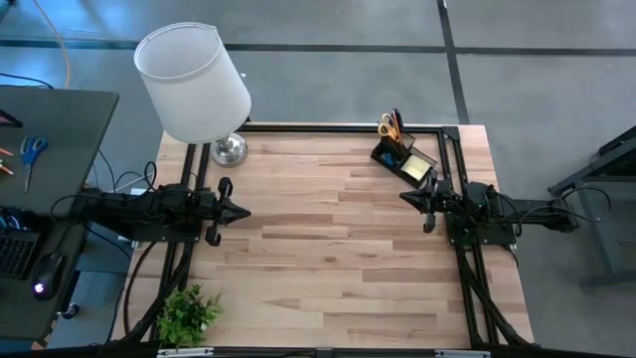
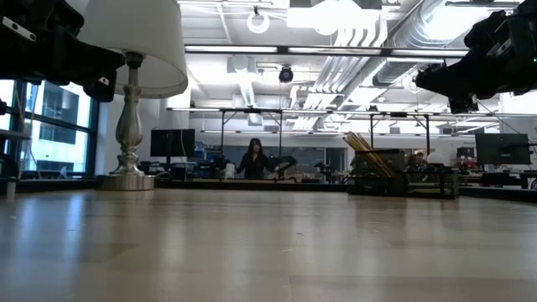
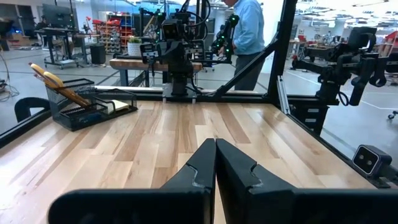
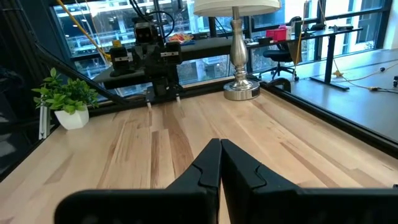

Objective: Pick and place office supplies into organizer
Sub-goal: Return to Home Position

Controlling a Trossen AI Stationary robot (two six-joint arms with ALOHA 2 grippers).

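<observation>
The black mesh organizer (image 1: 405,157) stands at the table's far right; in it are yellow-handled scissors (image 1: 387,126), pencils and a yellow sticky-note pad (image 1: 418,166). The left wrist view shows the organizer (image 3: 87,102) with the scissors' handles (image 3: 53,79) sticking up. My left gripper (image 1: 245,212) is shut with nothing in it, level above the table's left side, pointing right. My right gripper (image 1: 402,197) is shut with nothing in it, level above the right side, just near of the organizer, pointing left.
A white-shaded lamp (image 1: 195,82) on a silver base (image 1: 229,149) stands at the far left corner. A small potted plant (image 1: 187,314) sits at the near left. Bare wooden tabletop (image 1: 328,239) lies between the arms. A side desk (image 1: 40,149) with blue scissors is off-table left.
</observation>
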